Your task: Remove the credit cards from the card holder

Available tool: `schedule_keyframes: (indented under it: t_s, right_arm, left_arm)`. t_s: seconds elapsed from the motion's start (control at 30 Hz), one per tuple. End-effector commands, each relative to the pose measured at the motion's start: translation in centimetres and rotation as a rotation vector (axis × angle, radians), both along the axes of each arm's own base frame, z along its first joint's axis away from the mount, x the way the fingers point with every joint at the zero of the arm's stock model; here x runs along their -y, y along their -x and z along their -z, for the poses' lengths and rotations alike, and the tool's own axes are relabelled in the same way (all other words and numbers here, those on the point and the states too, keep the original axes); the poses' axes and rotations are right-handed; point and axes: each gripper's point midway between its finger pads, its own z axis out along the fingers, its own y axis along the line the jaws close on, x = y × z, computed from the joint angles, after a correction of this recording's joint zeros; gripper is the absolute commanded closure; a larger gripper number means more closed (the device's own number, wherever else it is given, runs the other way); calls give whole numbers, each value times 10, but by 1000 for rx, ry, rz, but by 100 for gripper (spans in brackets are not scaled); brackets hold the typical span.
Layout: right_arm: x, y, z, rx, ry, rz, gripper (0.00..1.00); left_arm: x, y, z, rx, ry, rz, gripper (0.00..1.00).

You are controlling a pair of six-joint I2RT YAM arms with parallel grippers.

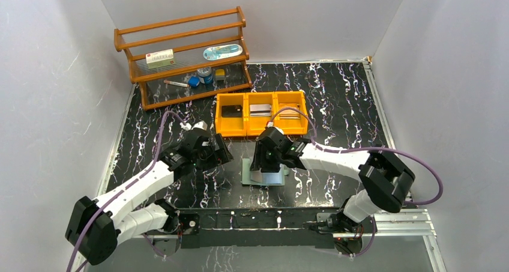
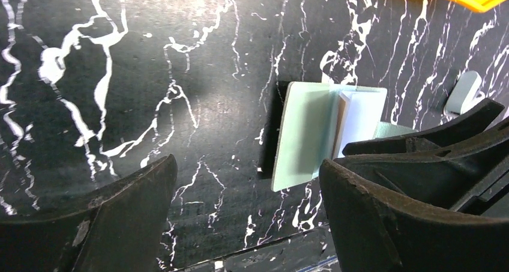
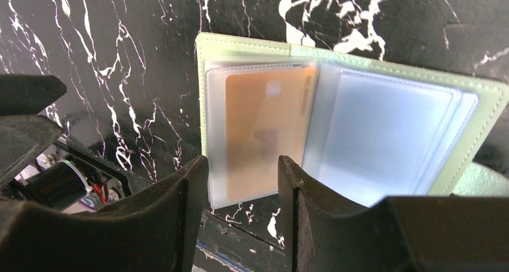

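The pale teal card holder (image 1: 265, 177) lies spread like a book on the black marble table, its clear sleeves (image 3: 384, 134) facing up. A tan credit card (image 3: 261, 128) sits inside the left sleeve. My right gripper (image 3: 243, 185) hovers over the holder's near edge, its jaws partly apart astride that sleeve's bottom edge and gripping nothing. My left gripper (image 2: 246, 194) stands wide open and empty just left of the holder (image 2: 303, 137). Other cards lie in the orange bin (image 1: 262, 129): a silvery one (image 1: 260, 109) in the middle compartment and a tan one (image 1: 290, 113) in the right.
A wooden shelf rack (image 1: 180, 50) with small items stands at the back left. A dark flat thing (image 1: 233, 110) lies in the bin's left compartment. A metal rail (image 1: 258, 218) runs along the near edge. White walls close in the sides.
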Motion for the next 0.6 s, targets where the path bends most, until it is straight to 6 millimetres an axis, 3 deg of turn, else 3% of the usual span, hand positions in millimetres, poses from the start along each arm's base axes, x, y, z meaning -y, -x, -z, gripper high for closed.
schedule_keyframes:
  t_s: [0.0, 0.27, 0.4, 0.53, 0.57]
  right_arm:
    - [8, -2, -17, 38, -43, 37, 46]
    - [30, -3, -20, 61, -6, 85, 47]
    - [52, -5, -15, 67, 84, 130, 44]
    - [30, -5, -23, 78, 7, 37, 35]
    - [14, -7, -24, 59, 0, -11, 31]
  left_arm:
    - [20, 3, 3, -16, 57, 107, 14]
    - [27, 4, 12, -59, 52, 147, 16]
    - [29, 6, 14, -63, 54, 173, 21]
    - [25, 6, 18, -72, 42, 138, 22]
    - [19, 4, 21, -73, 20, 104, 22]
